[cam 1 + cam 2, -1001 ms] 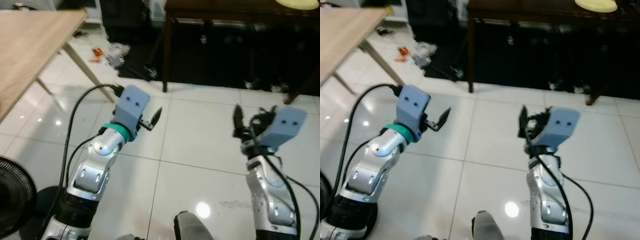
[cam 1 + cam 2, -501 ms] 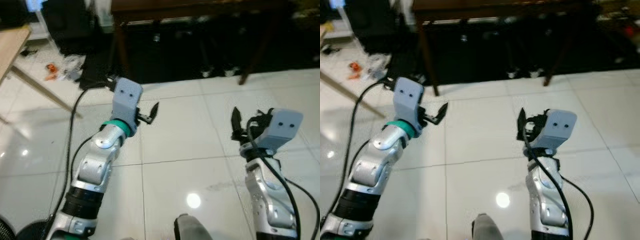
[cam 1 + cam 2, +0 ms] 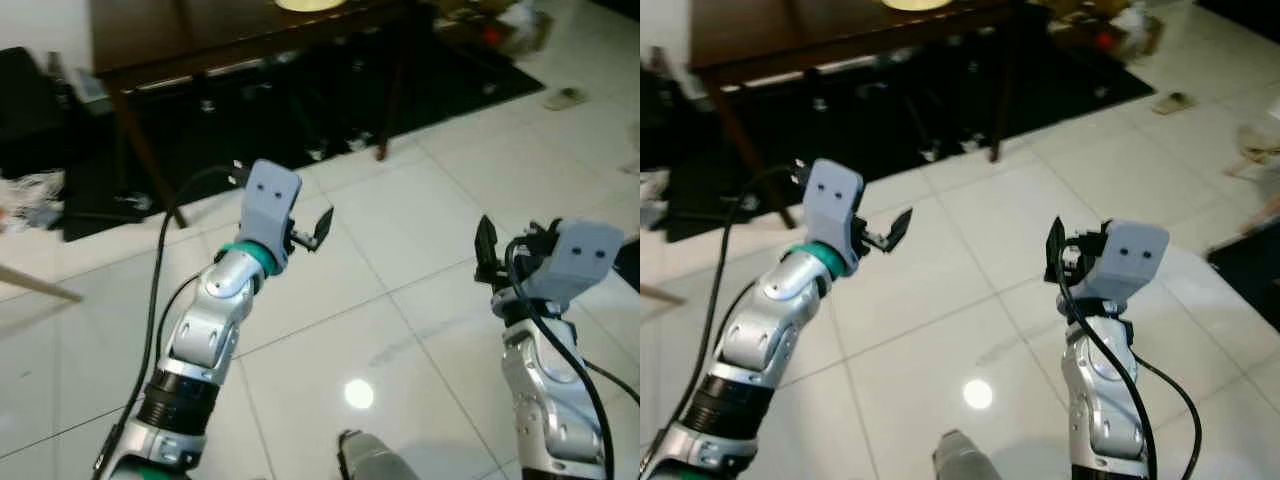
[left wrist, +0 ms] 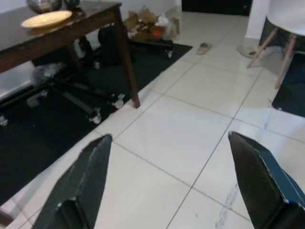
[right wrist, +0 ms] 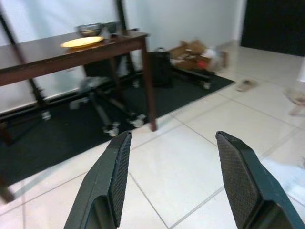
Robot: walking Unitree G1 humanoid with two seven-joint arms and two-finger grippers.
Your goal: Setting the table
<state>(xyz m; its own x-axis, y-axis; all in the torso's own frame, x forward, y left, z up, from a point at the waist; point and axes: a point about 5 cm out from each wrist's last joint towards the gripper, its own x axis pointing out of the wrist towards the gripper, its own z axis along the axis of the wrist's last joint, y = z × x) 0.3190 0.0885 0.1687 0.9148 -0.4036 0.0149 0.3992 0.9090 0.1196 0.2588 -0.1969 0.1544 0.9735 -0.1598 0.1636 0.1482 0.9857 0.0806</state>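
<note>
On the dark table (image 5: 71, 55) you have one yellow plate (image 5: 82, 42) and, just behind it, one metal bowl (image 5: 89, 29) that can be counted for certain; a second dark vessel beside that bowl is too dim to call. Under the table lies one black rug (image 4: 43, 129). Off past the rug's far corner you can count two slippers (image 4: 204, 47) on the tiles, and near them one heap of cardboard clutter (image 5: 198, 50). Well away from the table stands one white chair (image 4: 281, 28), two of its wooden legs visible.
</note>
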